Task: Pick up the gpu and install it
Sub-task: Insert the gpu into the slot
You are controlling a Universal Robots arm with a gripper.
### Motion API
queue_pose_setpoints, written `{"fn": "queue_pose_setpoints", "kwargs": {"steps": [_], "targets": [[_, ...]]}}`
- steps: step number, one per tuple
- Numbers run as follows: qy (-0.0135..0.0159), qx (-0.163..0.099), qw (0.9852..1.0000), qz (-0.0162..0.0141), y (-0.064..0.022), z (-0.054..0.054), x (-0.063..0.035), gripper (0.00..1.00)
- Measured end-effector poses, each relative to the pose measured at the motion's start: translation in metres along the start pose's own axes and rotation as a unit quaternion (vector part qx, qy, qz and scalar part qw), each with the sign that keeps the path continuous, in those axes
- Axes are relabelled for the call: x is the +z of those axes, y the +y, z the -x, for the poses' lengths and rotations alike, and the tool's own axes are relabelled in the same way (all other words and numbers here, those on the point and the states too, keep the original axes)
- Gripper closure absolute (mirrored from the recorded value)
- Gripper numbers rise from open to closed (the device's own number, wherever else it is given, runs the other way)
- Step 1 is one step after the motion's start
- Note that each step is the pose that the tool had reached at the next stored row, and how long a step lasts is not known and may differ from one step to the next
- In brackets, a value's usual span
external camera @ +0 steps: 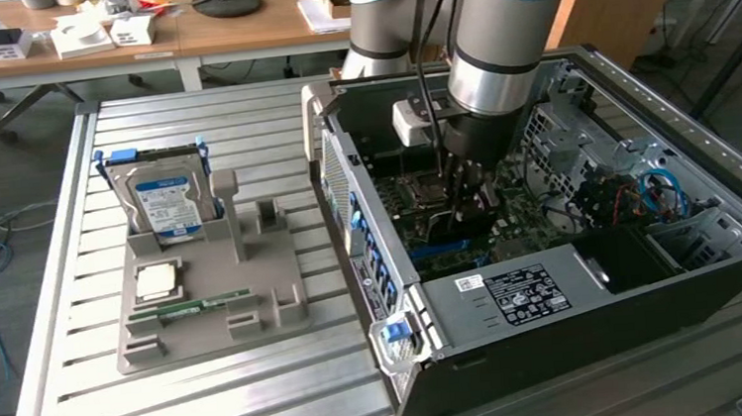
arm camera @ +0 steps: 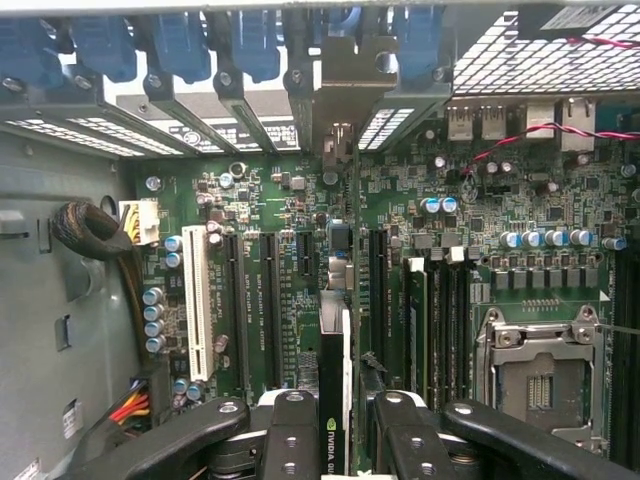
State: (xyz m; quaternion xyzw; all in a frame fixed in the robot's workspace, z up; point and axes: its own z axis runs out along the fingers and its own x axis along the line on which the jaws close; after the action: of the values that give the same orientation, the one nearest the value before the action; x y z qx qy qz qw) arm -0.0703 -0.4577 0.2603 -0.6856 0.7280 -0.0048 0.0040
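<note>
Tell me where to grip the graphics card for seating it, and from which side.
Grip the graphics card by the long edge away from the motherboard, coming straight in through the open side of the computer case, one finger on each flat face. It stands thin and edge-on to the board, so the slot edge stays free. The gripper holds it this way.

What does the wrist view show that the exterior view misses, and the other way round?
Wrist view: the gripper clamping the gpu edge-on over the motherboard slots, close up. Exterior view: the arm, and the tray beside the case with a hard drive and memory stick. Both: the motherboard and its CPU socket.
</note>
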Motion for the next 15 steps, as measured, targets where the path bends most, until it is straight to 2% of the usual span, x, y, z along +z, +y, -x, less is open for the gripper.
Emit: {"fn": "queue_pose_setpoints", "kwargs": {"steps": [5, 9, 15], "targets": [[-0.0002, 0.0, 1.0, 0.0, 0.0001, -0.0001, 0.002, 0.74], [-0.0036, 0.0, 1.0, 0.0, 0.0002, 0.0, 0.0024, 0.74], [-0.0035, 0.0, 1.0, 0.0001, 0.0003, -0.0001, 0.0037, 0.74]]}}
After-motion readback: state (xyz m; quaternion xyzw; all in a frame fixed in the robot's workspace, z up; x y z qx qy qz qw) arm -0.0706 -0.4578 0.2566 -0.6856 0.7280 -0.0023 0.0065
